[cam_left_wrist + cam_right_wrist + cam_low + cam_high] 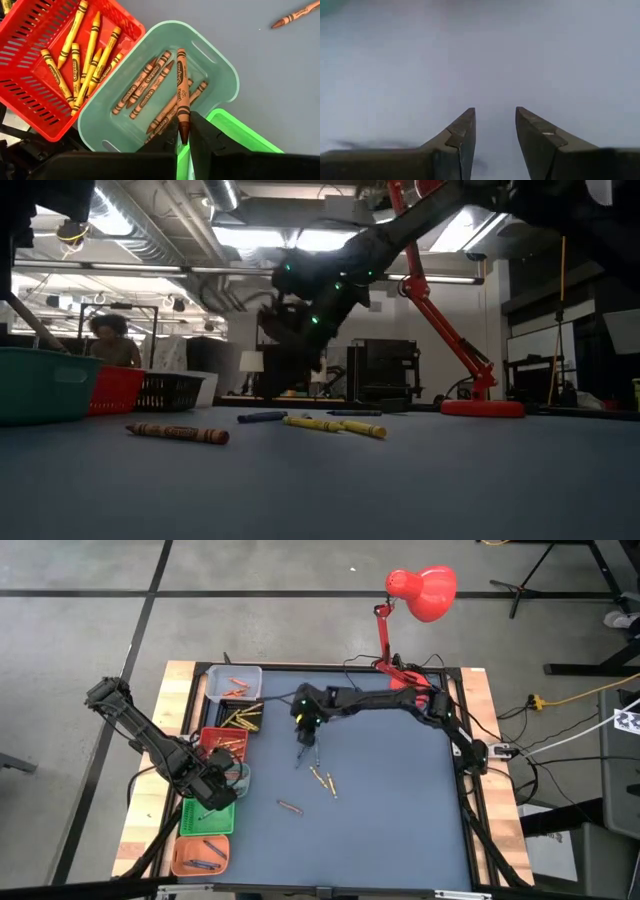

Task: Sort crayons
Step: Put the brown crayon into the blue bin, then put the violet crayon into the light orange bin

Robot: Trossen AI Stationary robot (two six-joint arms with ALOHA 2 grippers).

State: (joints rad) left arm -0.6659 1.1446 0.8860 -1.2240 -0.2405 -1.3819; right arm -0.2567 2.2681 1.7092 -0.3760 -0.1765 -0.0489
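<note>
At the left edge of the table (400,840) sits a row of little bins. The left gripper (183,137) hangs over the pale green bin (220,65) and pinches one brown crayon (182,95) by its end. More brown crayons (145,85) lie in that bin. Just beside it, the red bin (30,30) holds yellow crayons (82,55). A bright green bin (205,815) and an orange bin (200,855) sit nearer the front left corner.

In the middle of the table, one brown crayon (290,806) lies alone. Near it lie two yellow crayons (323,781) and a blue crayon (262,417).

The right gripper (495,125) hangs above the table, near the loose crayons. Its fingers (462,132) are spread apart with nothing between them.
</note>
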